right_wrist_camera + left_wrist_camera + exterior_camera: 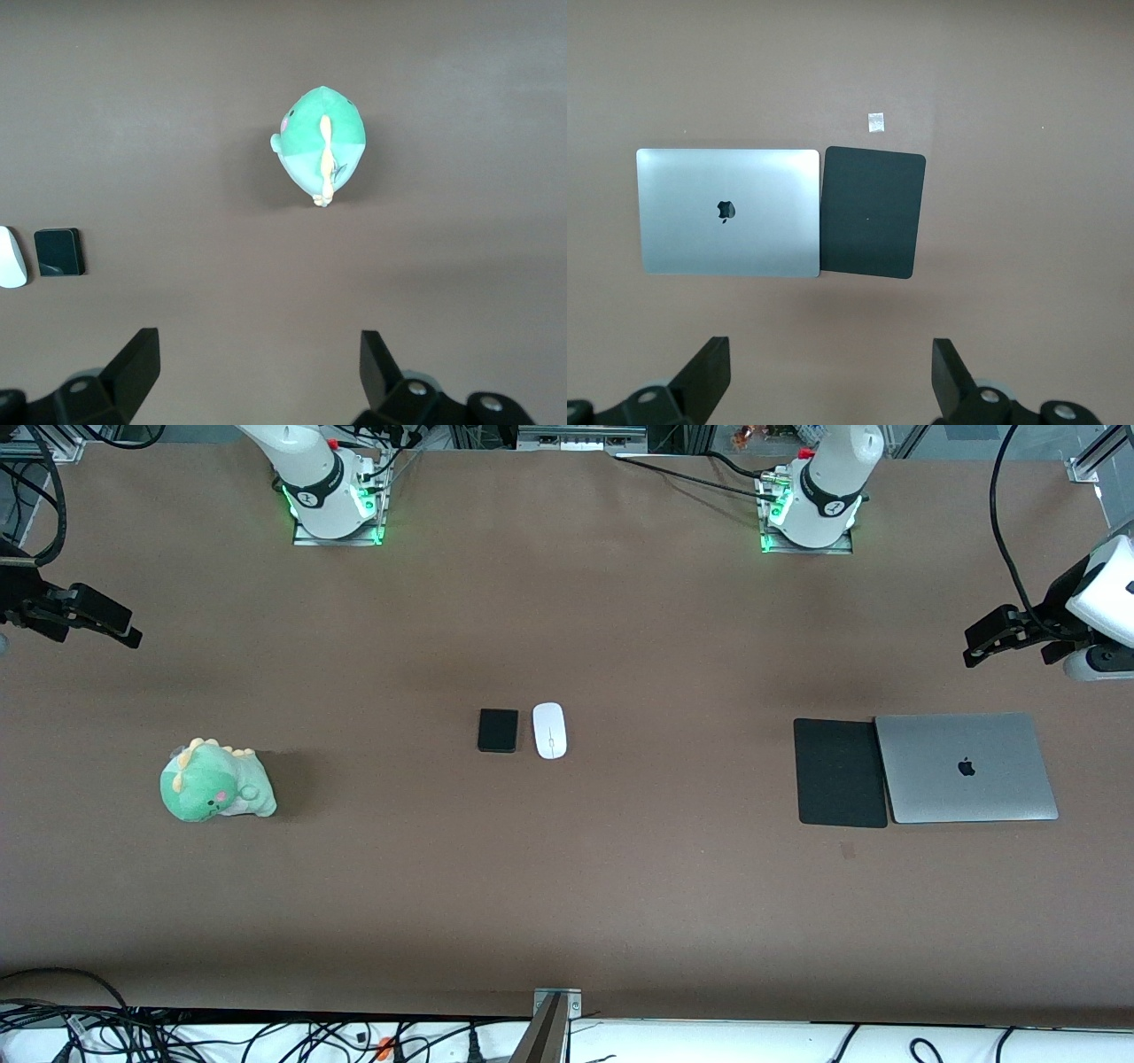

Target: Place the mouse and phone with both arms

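2 hands (828,381) (252,376) released (raised, waiting); mouse (549,730), phone (498,730) mid brown table (567,886).

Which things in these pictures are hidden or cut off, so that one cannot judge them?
- Small white oval mouse: right wrist view, cut by the picture's edge.
- Left gripper and right gripper: wrist views, only open finger ends show; bodies cut off.
- Silver closed laptop: screen and keys hidden by its lid.
- Matte black phone: which face is up, unclear.

Both arms wait, raised at their own ends of the surface. The left pincer (828,376) and the right pincer (257,372) each hang with fingers spread wide, holding nothing.
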